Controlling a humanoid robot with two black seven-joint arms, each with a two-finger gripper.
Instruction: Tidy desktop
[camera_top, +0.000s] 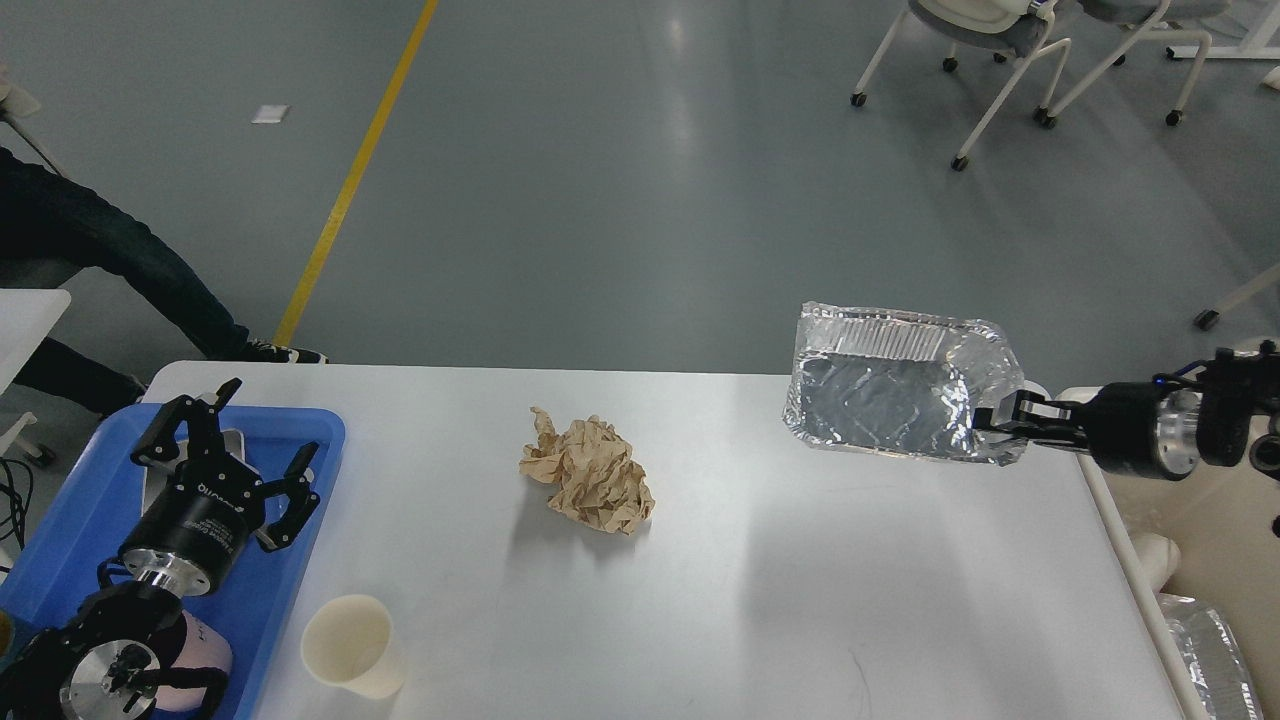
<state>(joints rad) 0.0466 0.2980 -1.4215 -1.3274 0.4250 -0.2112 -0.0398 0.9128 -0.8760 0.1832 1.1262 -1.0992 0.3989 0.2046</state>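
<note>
The white desktop (700, 600) fills the lower view. A crumpled brown paper ball (590, 478) lies near its middle. A cream paper cup (350, 645) stands at the front left. My right gripper (990, 425) is shut on the right rim of a foil tray (895, 385) and holds it in the air over the desktop's far right corner. My left gripper (235, 450) is open and empty above the blue plastic tray (60, 530) at the left.
A cream bin (1225, 560) stands off the right edge, with foil (1215, 650) and a pale object inside. A small metal piece lies in the blue tray under the left gripper. A person's leg (110, 270) is at far left. Chairs stand far right.
</note>
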